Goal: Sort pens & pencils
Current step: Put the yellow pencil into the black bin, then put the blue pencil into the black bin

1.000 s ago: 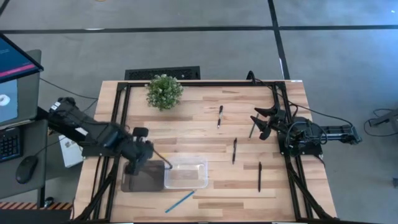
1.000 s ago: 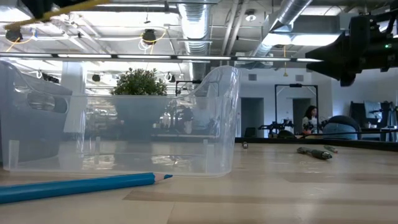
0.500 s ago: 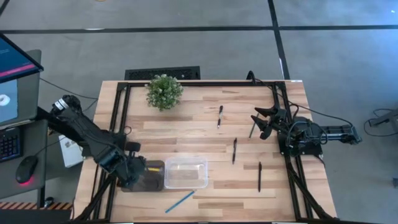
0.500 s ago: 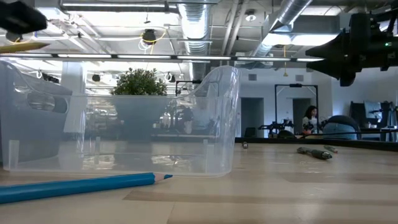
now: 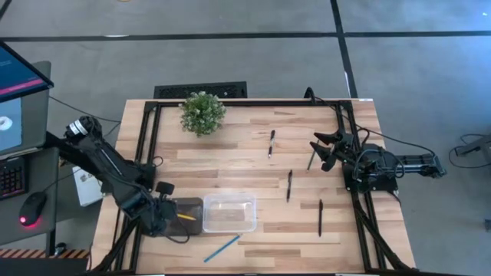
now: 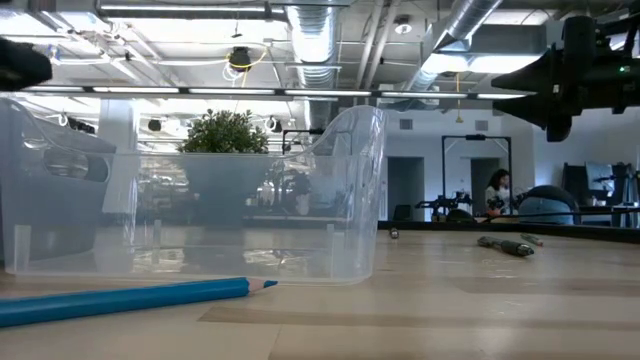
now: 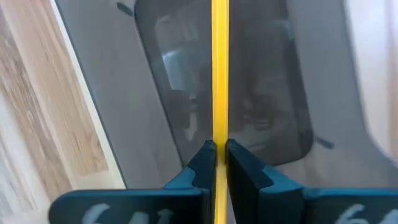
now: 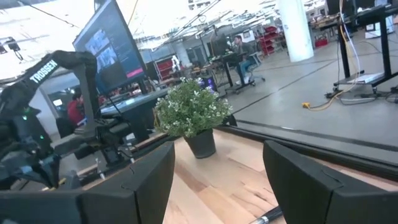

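My left gripper (image 7: 219, 163): fingers clamped on the yellow pencil (image 7: 219, 74), which runs straight out between the pads over the dark bin (image 7: 112, 106). In the high view this gripper (image 5: 170, 215) sits at the table's near-left, at the dark bin's (image 5: 184, 225) left end, with the yellow pencil (image 5: 186, 217) showing as a short streak over the bin.

Clear bin (image 5: 229, 213): touching the dark bin's right side; nothing visible inside. In the low view the clear bin (image 6: 200, 190) stands just behind the blue pencil (image 6: 120, 299).

Blue pencil (image 5: 222, 248): lying loose on the table (image 5: 253, 165), just in front of the clear bin, angled.

Pens, all loose on the wood: one (image 5: 271, 143) right of the plant (image 5: 202, 113); one (image 5: 289, 185) mid-table; one (image 5: 320, 217) nearer the front right; one (image 5: 311, 159) just beside my right gripper.

My right gripper (image 5: 324, 149): at the table's right edge, fingers spread apart, holding nothing. Its wrist view shows both fingers (image 8: 143, 180) wide, the plant (image 8: 192, 115) between them farther off.
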`<state>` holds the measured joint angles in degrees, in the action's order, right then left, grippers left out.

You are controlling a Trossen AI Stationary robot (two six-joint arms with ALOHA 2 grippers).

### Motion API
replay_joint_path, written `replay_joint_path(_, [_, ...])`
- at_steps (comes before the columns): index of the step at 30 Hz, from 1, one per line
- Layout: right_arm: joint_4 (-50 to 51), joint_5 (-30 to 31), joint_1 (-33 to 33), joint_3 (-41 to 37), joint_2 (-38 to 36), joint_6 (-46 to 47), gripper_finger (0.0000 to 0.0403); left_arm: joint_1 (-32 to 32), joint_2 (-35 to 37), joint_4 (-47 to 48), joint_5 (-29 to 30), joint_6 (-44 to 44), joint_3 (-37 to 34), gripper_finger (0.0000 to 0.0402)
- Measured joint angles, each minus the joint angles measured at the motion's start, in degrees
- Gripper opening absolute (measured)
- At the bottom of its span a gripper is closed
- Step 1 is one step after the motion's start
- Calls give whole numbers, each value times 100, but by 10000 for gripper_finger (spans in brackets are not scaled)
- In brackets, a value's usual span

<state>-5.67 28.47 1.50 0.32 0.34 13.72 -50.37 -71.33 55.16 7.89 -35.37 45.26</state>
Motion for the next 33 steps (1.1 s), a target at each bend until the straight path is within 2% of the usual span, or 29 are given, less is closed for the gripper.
replay_joint_path(9, [0,-3,0,0,0,42,268,55,0,-483,-20,11,-631,11])
replay_joint_path(15, [0,-2,0,0,0,42,268,194,0,-681,-143,11,-731,14])
replay_joint_path(26, [2,-2,0,0,0,39,268,289,0,-682,-304,63,-731,64])
replay_joint_path(33, [4,-2,0,0,0,37,268,289,0,-687,-110,146,-731,84])
